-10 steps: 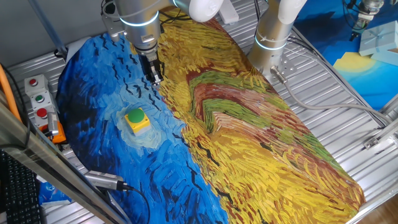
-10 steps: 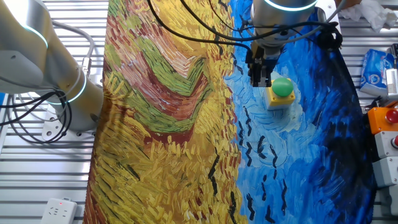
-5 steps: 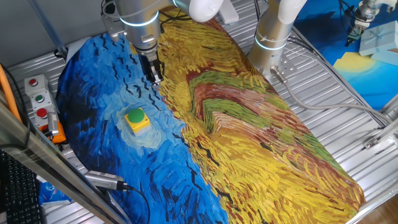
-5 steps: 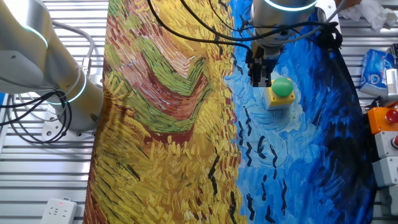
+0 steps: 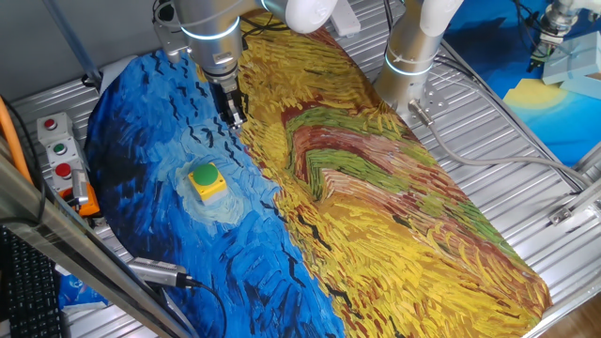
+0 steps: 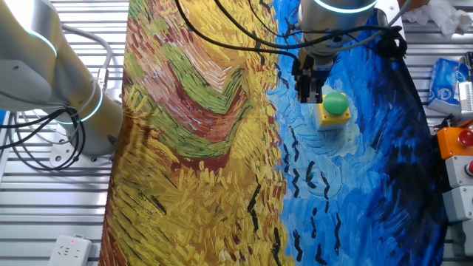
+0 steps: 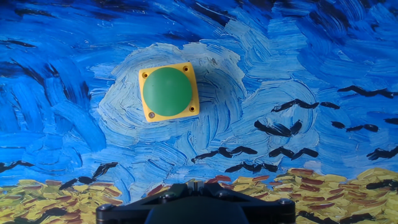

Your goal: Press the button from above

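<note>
The button [image 5: 207,176], a green dome on a square yellow base, stands on the blue part of the painted cloth. It also shows in the other fixed view [image 6: 336,103] and in the hand view [image 7: 168,91], up and left of centre. My gripper [image 5: 233,116] hangs above the cloth, behind the button and off to its side, not over it. In the other fixed view my gripper [image 6: 305,96] is just left of the button. In the hand view my gripper [image 7: 194,185] shows at the bottom edge, its fingers pressed together with only a thin seam between them, holding nothing.
A painted cloth [image 5: 376,216] covers the table. A grey control box [image 5: 58,155] with small red and green buttons sits at the cloth's edge. A second arm [image 5: 413,47] stands at the back. A blue packet [image 6: 446,81] and a white power strip [image 6: 70,250] lie off the cloth.
</note>
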